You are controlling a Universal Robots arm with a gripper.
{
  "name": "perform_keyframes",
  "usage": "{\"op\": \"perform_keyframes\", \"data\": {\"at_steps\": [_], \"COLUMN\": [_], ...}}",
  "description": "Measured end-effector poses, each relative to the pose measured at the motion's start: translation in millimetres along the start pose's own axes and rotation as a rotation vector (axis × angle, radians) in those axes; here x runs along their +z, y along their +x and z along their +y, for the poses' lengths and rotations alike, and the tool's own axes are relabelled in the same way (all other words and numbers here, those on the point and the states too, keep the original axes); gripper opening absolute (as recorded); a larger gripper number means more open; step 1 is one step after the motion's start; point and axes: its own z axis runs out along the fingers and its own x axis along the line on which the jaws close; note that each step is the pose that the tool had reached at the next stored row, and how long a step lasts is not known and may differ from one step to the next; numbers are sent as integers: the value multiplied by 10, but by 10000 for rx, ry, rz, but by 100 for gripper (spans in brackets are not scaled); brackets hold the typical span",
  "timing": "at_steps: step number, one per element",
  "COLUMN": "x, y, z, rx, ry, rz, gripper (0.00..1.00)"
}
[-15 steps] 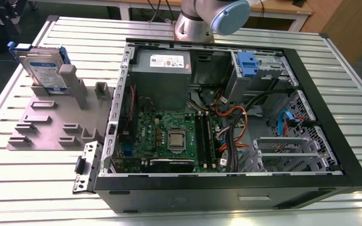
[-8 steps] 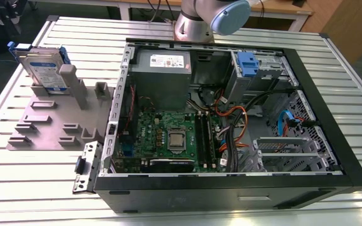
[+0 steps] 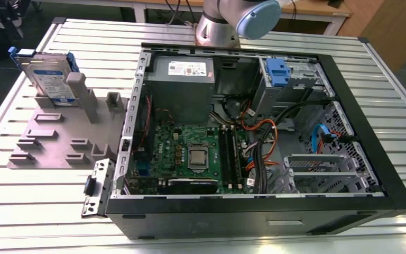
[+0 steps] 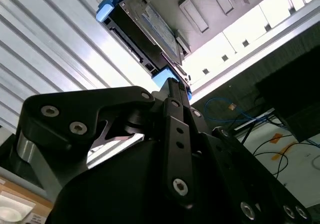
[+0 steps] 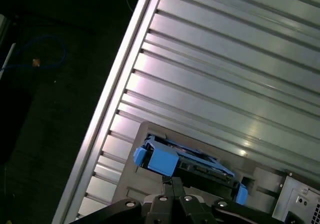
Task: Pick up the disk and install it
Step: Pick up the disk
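Over to the flat silver metal disk [image 3: 51,79] with its white-and-blue label and blue plastic rails. Standing on edge in a slot of the grey moulded holder [image 3: 55,138], at the exterior view's left, on the slatted aluminium counter [image 3: 34,196]. Not yet picked up, not yet touched. Well apart, too, from the open black computer case [image 3: 395,182] and the blue-latched drive cage [image 3: 279,70] in one corner of it.

Now the black gripper [image 4: 172,86], seen in both wrist views with the disk beyond it. Drawn shut, by the look of it, and holding nothing. Lined up roughly with a blue rail end, but hanging clear of it.

Plenty to go wrong, judging from here. Could ram the top edge instead of straddling it, if brought down shut like that. Risks flexing the rails, if gripped by the plastic alone, and tipping the drive in its slot. Could jam against the holder's walls on an angled pull, or drag the whole holder across the slats. And might well snag the loose orange and blue cables [image 3: 258,127] inside the case, close by the cage.
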Motion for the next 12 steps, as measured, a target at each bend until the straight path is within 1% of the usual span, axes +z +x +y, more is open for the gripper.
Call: {"op": "perform_keyframes", "data": {"at_steps": [4, 6, 8, 12], "x": [0, 0, 0, 1], "y": [0, 0, 0, 0], "z": [0, 0, 0, 0], "rx": [-72, -172, -386, -992], "ry": [0, -1, -2, -4], "rz": [3, 8, 17, 44], "gripper": [11, 11, 11, 11]}}
